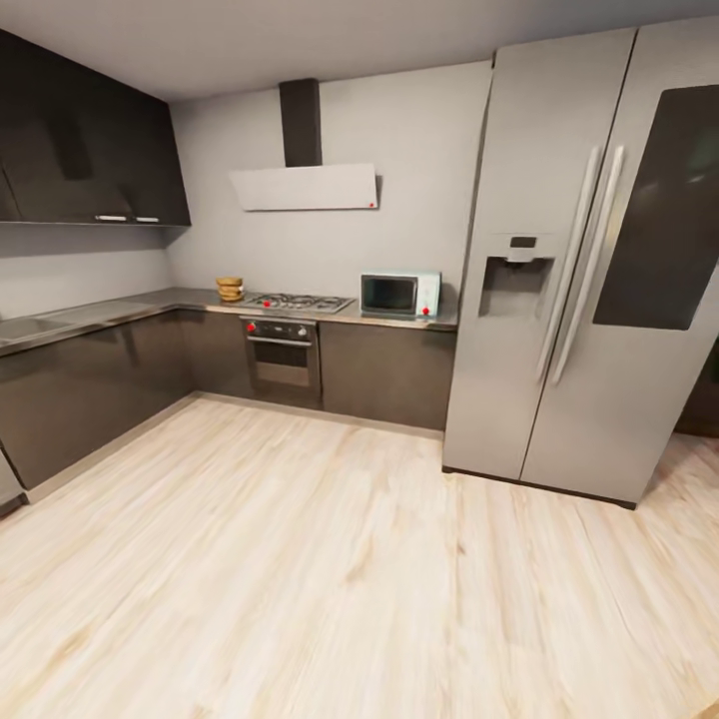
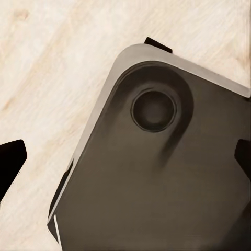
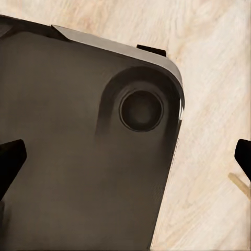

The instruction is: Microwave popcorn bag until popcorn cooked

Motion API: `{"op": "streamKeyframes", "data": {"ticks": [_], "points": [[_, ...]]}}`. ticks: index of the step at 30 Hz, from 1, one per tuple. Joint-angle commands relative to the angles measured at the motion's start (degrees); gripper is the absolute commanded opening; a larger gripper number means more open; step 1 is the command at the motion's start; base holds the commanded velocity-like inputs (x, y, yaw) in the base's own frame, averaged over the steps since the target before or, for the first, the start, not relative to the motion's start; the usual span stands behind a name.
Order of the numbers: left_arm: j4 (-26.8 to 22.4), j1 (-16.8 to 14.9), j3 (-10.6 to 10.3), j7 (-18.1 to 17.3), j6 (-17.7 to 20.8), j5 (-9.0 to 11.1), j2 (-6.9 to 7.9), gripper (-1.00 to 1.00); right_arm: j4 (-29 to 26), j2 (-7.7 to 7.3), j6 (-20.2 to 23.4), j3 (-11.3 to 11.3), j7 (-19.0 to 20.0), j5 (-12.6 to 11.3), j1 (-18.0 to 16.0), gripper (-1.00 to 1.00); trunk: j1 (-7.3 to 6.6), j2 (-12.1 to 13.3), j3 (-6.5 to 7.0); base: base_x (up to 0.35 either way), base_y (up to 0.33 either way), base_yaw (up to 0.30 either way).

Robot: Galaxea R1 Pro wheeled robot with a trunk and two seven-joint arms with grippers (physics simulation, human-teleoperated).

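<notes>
Bag [image 1: 230, 289], tan and slumped, sits far off on the tabletop [image 1: 150, 305], just left of the hob [image 1: 300, 301]. The left end effector [image 2: 125, 157] hangs over a dark, rounded-corner base plate [image 2: 157, 183] and the pale wood floor [image 2: 47, 78]; its two dark fingertips [image 2: 10, 159] show at opposite edges of the wrist view, spread wide with nothing between them. The right end effector [image 3: 125, 157] is the same: fingertips [image 3: 10, 157] wide apart, holding nothing, above the plate and floor. Out across the floor, the L-shaped grey tabletop runs along the left wall and the far wall over dark cabinet fronts. An oven [image 1: 283, 355] is built in under the hob, and a white slanted hood [image 1: 305, 186] hangs above it. The microwave [image 1: 399, 295], mint-blue with its dark door closed, stands on the tabletop right of the hob, well apart from the bag. A tall steel fridge [image 1: 579, 270] stands just right of it.
</notes>
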Motion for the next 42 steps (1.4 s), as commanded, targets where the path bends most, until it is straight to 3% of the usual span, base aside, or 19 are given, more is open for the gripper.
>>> {"op": "streamKeyframes", "data": {"ticks": [1,20,34,42], "points": [[-0.04,-0.02,0.41,0.07,-0.09,-0.15,-0.02,1.00,-0.01,-0.05,-0.08,0.10,-0.02,0.53,-0.01,1.00,0.03,-0.02,-0.05,0.329,0.087,-0.003],[-0.02,-0.01,0.40,0.06,0.17,-0.15,-0.02,1.00,-0.01,0.25,-0.29,0.12,-0.02,0.44,-0.01,1.00,0.03,-0.02,-0.05,0.329,0.065,-0.003],[0.00,-0.02,0.42,0.08,0.09,-0.15,-0.02,1.00,-0.01,0.50,-0.22,-0.05,-0.02,0.30,-0.01,1.00,0.03,-0.02,-0.10,0.329,0.000,-0.250],[0.04,-0.05,0.42,0.09,0.09,-0.15,-0.02,1.00,-0.01,0.45,-0.06,0.29,-0.02,0.55,-0.01,1.00,0.03,-0.02,-0.11,0.329,0.000,-0.029]]}}
